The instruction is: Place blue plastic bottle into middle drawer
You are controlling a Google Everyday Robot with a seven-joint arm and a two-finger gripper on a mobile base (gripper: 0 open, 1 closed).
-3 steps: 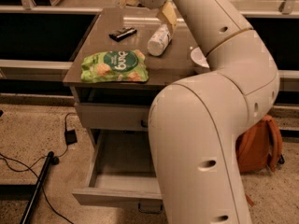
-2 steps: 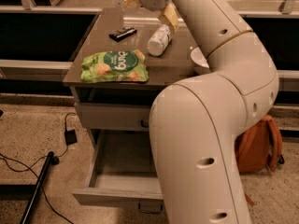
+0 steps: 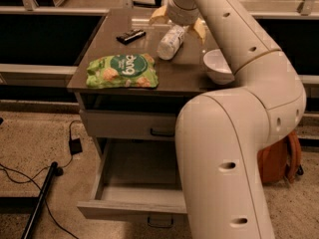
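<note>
**Drawer's open, bottle not grabbed yet**

The gripper (image 3: pixel 178 24) is hovering at the back of the cabinet top, its claw spread wide either side of the blue plastic bottle (image 3: pixel 171 43). The bottle is lying on its side near the white bowl (image 3: pixel 218 66). The middle drawer (image 3: pixel 124 208) is hanging open below. I'm guessing the grab, carry and drop are all left.

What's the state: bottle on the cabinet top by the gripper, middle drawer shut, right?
No: the camera view shows the middle drawer pulled open, not shut. The blue plastic bottle does lie on the cabinet top by the gripper.
</note>
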